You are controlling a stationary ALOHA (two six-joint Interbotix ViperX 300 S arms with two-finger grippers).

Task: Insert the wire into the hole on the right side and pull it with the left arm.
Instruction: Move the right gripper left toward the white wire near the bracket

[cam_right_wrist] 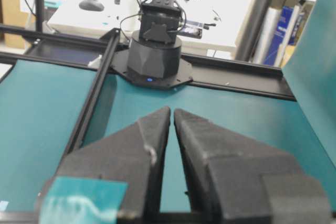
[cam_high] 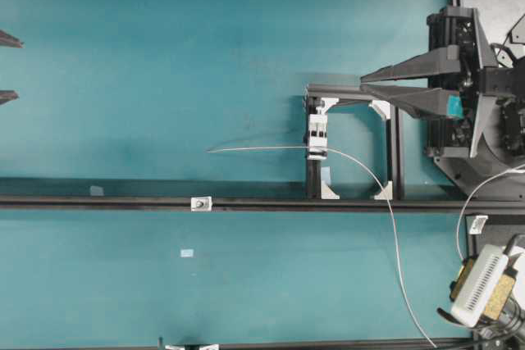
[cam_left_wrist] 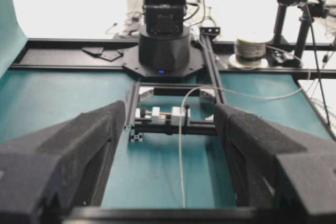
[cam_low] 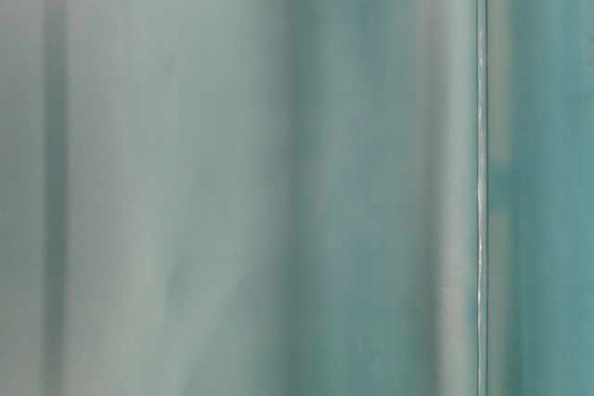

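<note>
In the left wrist view the left end effector (cam_left_wrist: 170, 145) stands released, its two black fingers (cam_left_wrist: 73, 156) well apart over the teal table (cam_left_wrist: 47, 103) and holding nothing. Between them the wire (cam_left_wrist: 181, 150) runs away toward a small black frame (cam_left_wrist: 137, 103), where it passes a white clamp (cam_left_wrist: 178, 114). From overhead the wire's free tip points left, apart from the tiny block with the hole (cam_high: 200, 203) on a black rail (cam_high: 98, 202) (the hole itself is too small to make out). The right end effector (cam_high: 361, 84) is clenched, tips almost touching, empty, above the frame's top bar
</note>
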